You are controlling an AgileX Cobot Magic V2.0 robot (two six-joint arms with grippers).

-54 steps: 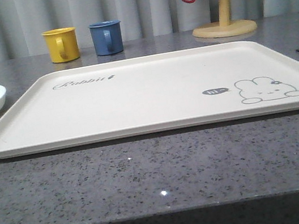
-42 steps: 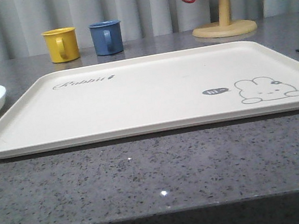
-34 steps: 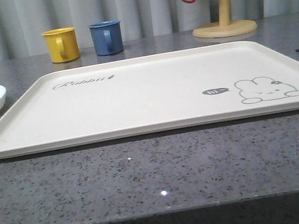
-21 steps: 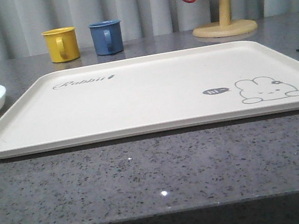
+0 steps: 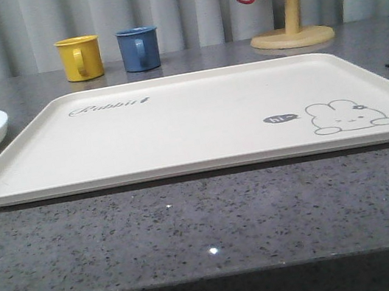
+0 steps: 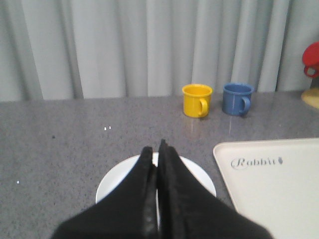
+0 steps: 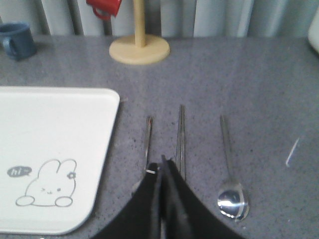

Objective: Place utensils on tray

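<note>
Right gripper (image 7: 162, 167) closed above chopsticks (image 7: 181, 139)

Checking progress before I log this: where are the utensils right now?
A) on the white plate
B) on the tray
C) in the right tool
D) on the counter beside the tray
D: the right wrist view shows the fork, chopsticks and spoon lying on the grey counter next to the tray, whose surface is bare.
</note>
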